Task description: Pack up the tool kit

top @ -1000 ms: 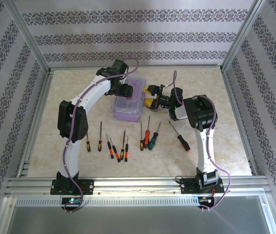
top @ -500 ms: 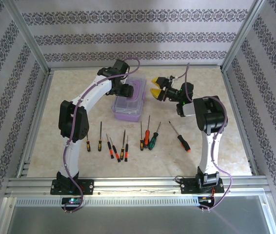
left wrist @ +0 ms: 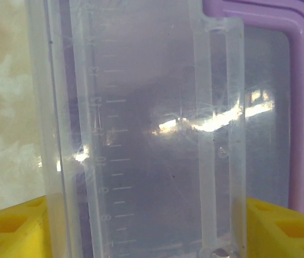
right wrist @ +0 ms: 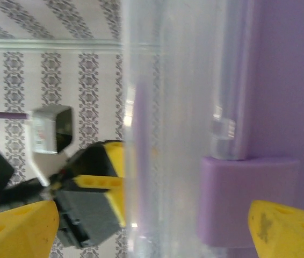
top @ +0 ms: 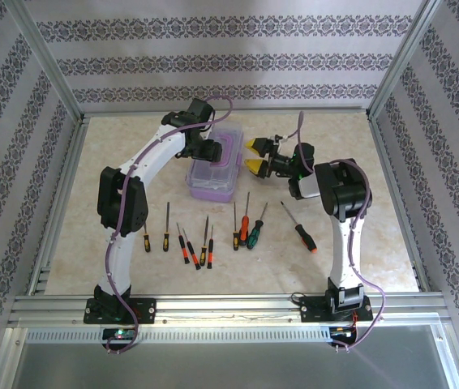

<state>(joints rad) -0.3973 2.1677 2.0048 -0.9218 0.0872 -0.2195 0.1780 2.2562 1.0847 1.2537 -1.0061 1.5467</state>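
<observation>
The translucent purple tool kit box [top: 213,174] stands at the middle back of the table. My left gripper [top: 208,151] reaches over its left side. In the left wrist view the clear lid [left wrist: 152,134] with ruler marks fills the gap of the left gripper [left wrist: 146,231], and both yellow fingers touch its edges. My right gripper [top: 250,156] is open at the box's right side. In the right wrist view the right gripper [right wrist: 152,231] straddles the lid edge and a purple latch [right wrist: 243,199]. Several screwdrivers [top: 205,241] lie in a row in front of the box.
One red-and-black screwdriver [top: 301,230] lies apart at the right of the row. Aluminium frame posts and patterned walls [top: 229,65] enclose the table. Bare marbled tabletop [top: 375,211] stretches to the right of the right arm.
The right gripper pulled back up and to the right half a second ago, then returned to the box's right side. The left arm and the box stayed put.
</observation>
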